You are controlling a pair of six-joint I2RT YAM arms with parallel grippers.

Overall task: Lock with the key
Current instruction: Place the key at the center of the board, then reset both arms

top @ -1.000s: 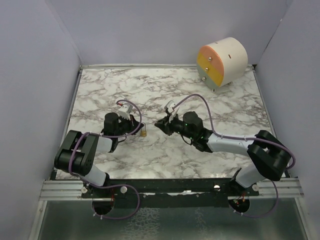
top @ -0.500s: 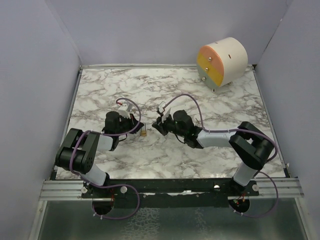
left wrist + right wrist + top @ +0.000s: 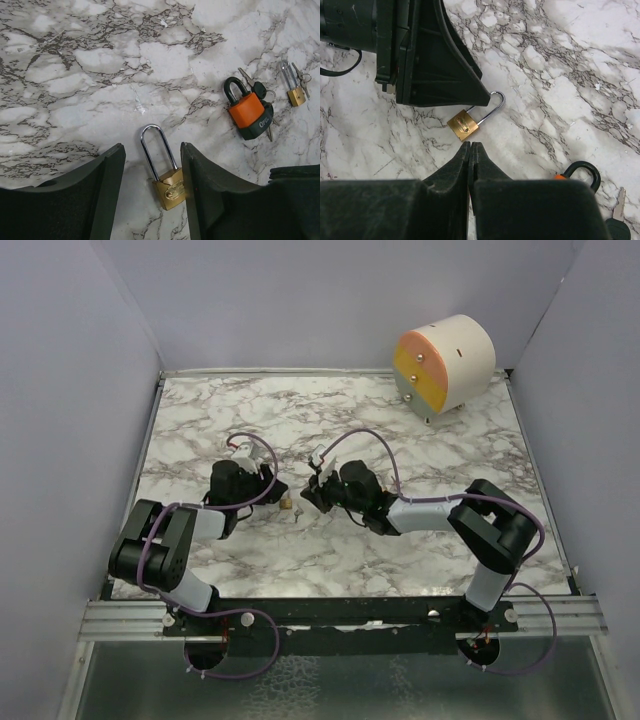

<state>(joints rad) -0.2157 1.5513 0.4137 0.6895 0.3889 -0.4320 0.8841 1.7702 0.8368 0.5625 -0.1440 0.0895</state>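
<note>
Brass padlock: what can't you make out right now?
No view shows the keyhole.
Right wrist view: one shackle leg hidden behind a finger of the left gripper.
Top view: brass padlock tiny, no detail.
Shut right gripper: no key visible between the pads.

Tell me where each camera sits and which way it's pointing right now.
Top: fixed above and behind the bases, looking down on the table; both arms show, meeting at the brass padlock.
Left wrist: on the left arm, looking down between its open left jaws, which flank the brass padlock; the orange padlock lies beyond.
Right wrist: on the right arm, looking down over its shut right jaws at the brass padlock; the left jaws show opposite.
Shared: both wrist views hold the brass padlock and the orange padlock, seen from opposing sides.
</note>
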